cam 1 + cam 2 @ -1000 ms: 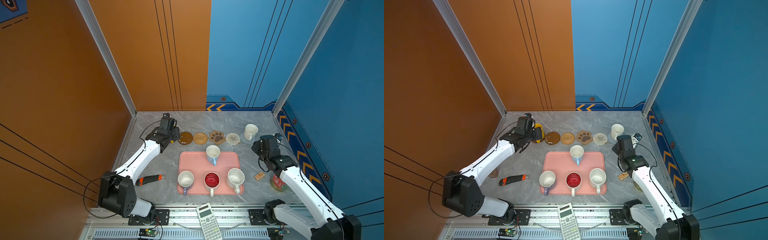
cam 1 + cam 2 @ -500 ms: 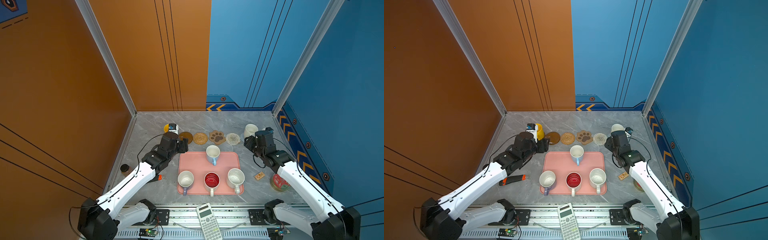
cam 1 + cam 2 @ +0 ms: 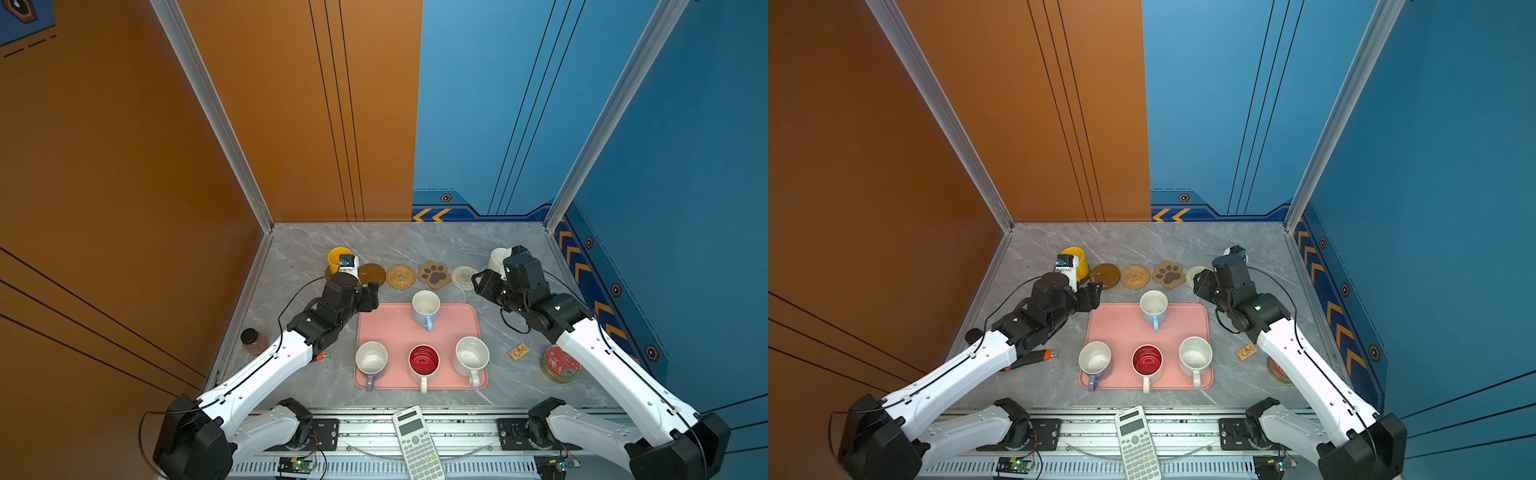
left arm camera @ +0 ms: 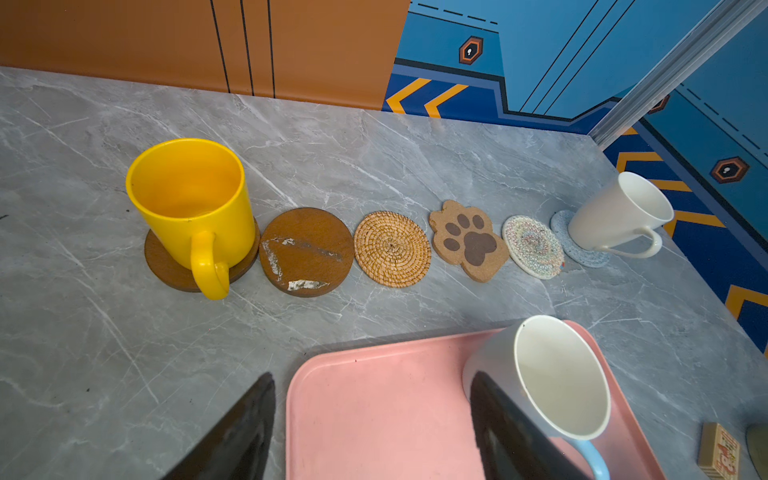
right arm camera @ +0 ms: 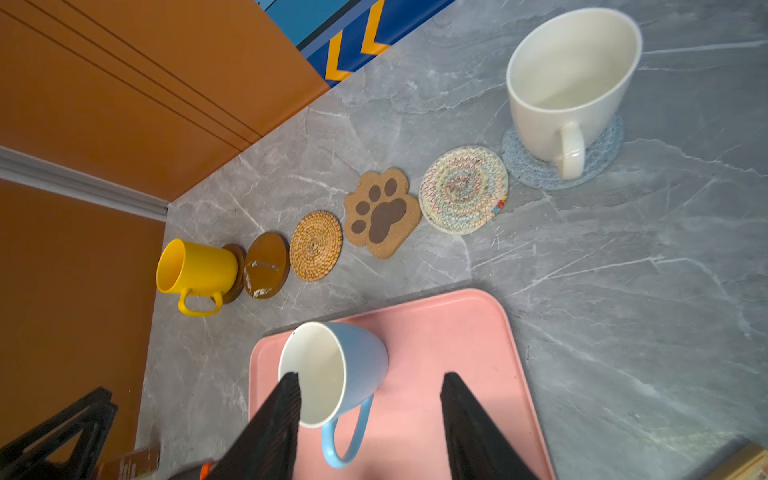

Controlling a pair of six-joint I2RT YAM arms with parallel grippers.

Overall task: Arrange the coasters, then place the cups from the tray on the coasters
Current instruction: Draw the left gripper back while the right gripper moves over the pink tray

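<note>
Left claw (image 3: 370, 293) and right claw (image 3: 480, 282) gape empty, light-blue cup (image 3: 426, 306) between them on the tray (image 3: 386, 328).

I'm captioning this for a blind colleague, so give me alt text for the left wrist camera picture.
Six coasters lie in a row on a grey marble table, a yellow mug standing on one end coaster and a white mug on the other. Nearer the camera, a pink tray holds a light-blue mug, behind the open left claw.
</note>
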